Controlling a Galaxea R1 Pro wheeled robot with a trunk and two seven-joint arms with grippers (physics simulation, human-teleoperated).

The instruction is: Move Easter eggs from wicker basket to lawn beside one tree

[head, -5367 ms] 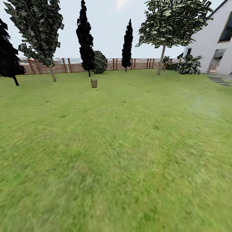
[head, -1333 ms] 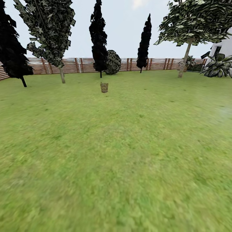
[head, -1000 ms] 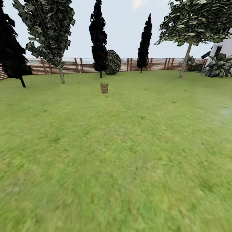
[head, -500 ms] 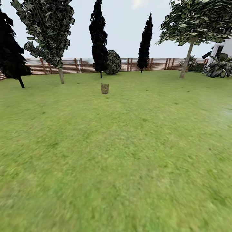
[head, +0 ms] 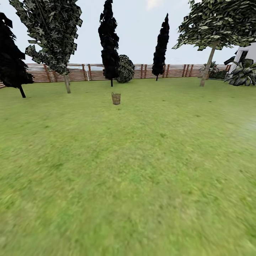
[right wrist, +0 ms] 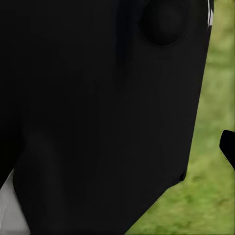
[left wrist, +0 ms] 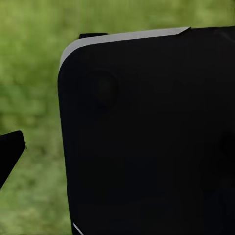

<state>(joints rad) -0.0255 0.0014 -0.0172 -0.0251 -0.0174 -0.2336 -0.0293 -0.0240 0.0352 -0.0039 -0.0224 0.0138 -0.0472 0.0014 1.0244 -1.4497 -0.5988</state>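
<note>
Distant wicker basket (head: 116,98), contents indiscernible

Small tan open-weave wicker basket (head: 116,99): upright, tapering toward its base, standing far off on the wide bright green lawn (head: 142,160). Contents cannot be made out. Broad-crowned tree with a straight grey-brown trunk (head: 208,64): far right edge of lawn, well apart from the basket.

The lawn (head: 142,170) is a wide expanse of bright green grass extending to a wooden fence (head: 81,73). The wicker basket (head: 116,98) stands upright on it, well ahead. Tree trunks rise from the grass near the fence.
</note>
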